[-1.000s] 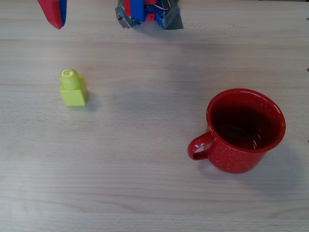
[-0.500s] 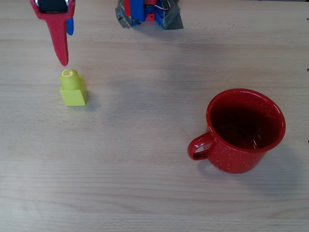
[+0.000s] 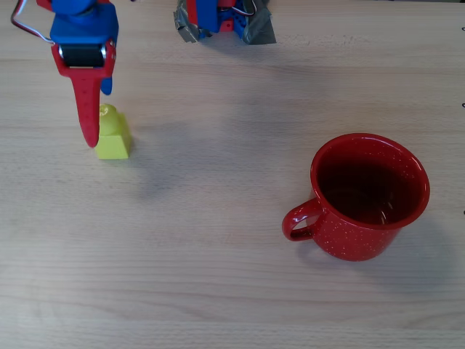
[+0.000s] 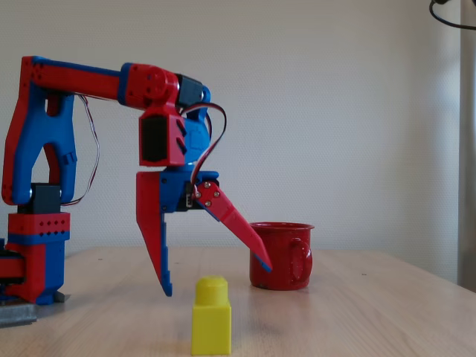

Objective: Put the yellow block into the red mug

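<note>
The yellow block (image 3: 115, 138) stands upright on the wooden table at the left of the overhead view, stud up. My gripper (image 3: 99, 115) hangs over it, open. Its long red finger (image 3: 89, 109) points down along the block's left side, with the tip beside the block. In the fixed view the gripper (image 4: 216, 279) is spread wide a little above the table, behind the block (image 4: 211, 320), with nothing held. The red mug (image 3: 370, 196) stands upright at the right, its handle towards the lower left. It also stands behind the gripper in the fixed view (image 4: 281, 256).
The arm's red and blue base (image 3: 221, 22) is taped down at the table's far edge, and stands at the left in the fixed view (image 4: 33, 253). Bare wooden tabletop (image 3: 218, 145) lies between block and mug.
Over the last second the gripper has come from the picture's top left edge down to the yellow block and lowered beside it. Block and mug have not moved.
</note>
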Tool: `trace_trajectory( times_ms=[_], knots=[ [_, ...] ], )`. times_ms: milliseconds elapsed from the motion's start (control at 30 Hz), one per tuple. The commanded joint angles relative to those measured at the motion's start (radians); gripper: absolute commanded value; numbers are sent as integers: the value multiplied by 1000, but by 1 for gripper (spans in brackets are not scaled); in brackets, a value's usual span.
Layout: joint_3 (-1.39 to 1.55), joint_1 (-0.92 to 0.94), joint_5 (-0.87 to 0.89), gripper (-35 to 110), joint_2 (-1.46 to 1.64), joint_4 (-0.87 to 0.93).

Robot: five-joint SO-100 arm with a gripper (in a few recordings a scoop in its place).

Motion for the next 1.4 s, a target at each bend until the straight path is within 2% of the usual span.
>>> trace_trajectory(
  times_ms=[0,333,1133,1200,1267,1367],
  knots=[
    [28,-11,32,47,28,-46],
    [71,-44,77,47,-21,-129],
    [-100,-31,51,46,-181,-160],
    [-100,-31,35,38,-186,-166],
    [-100,-28,38,19,-189,-176],
    [-100,-25,41,8,-190,-186]
  ],
)
